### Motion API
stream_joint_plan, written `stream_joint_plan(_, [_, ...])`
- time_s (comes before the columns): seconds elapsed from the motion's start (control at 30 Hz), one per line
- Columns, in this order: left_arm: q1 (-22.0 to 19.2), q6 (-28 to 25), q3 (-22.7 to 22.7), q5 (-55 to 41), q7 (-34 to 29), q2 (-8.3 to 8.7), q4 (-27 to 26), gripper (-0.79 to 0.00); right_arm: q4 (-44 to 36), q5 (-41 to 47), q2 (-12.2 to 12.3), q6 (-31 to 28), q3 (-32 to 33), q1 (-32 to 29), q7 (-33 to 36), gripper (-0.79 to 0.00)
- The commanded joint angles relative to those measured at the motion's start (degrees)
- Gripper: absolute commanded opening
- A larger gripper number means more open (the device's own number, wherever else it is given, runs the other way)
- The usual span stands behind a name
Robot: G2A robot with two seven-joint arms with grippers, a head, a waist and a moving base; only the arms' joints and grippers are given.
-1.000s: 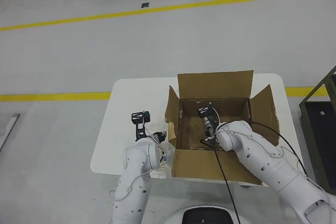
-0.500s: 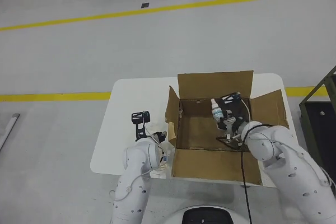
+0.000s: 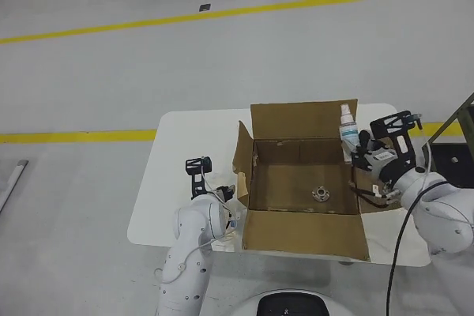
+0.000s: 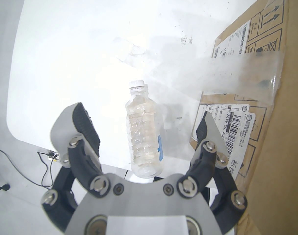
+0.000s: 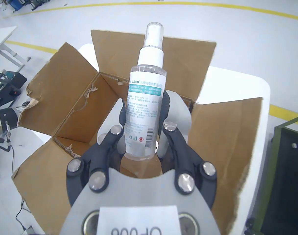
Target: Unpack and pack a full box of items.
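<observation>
Your right gripper (image 5: 144, 110) is pinching a spray bottle (image 5: 146, 84) around its lower body, over the right flap of the open cardboard box (image 3: 300, 231), near the box's far right corner. Your left gripper (image 4: 144, 119) is spread wide, with one finger on each side of a clear plastic bottle (image 4: 142, 135). That bottle lies on the surface (image 3: 186, 138) just beside the box's left wall. A small round metal part (image 3: 321, 193) sits on the box floor.
</observation>
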Motion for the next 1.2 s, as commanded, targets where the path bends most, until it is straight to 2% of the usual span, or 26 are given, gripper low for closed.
stream_joint_plan(0.0, [0.0,0.0,0.0,0.0,0.0,0.0,0.0,0.0,-0.8,-0.3,0.1,0.3,1.7,-0.9,0.1,-0.785])
stream_joint_plan(0.33, [0.0,0.0,0.0,0.0,0.0,0.0,0.0,0.0,-4.1,-2.2,0.8,4.4,14.9,-7.2,0.4,-0.785])
stream_joint_plan(0.47, [0.0,0.0,0.0,0.0,0.0,0.0,0.0,0.0,-2.3,-3.0,1.2,5.0,18.7,-9.3,6.4,-0.785])
stream_joint_plan(0.57, [0.0,0.0,0.0,0.0,0.0,0.0,0.0,0.0,-1.4,-4.8,1.5,3.9,18.5,-10.0,10.4,-0.785])
stream_joint_plan(0.93, [0.0,0.0,0.0,0.0,0.0,0.0,0.0,0.0,1.6,-6.0,1.7,3.5,18.0,-16.9,15.6,-0.785])
stream_joint_plan(1.17, [0.0,0.0,0.0,0.0,0.0,0.0,0.0,0.0,4.2,-6.2,1.6,2.8,14.6,-19.6,18.5,-0.785])
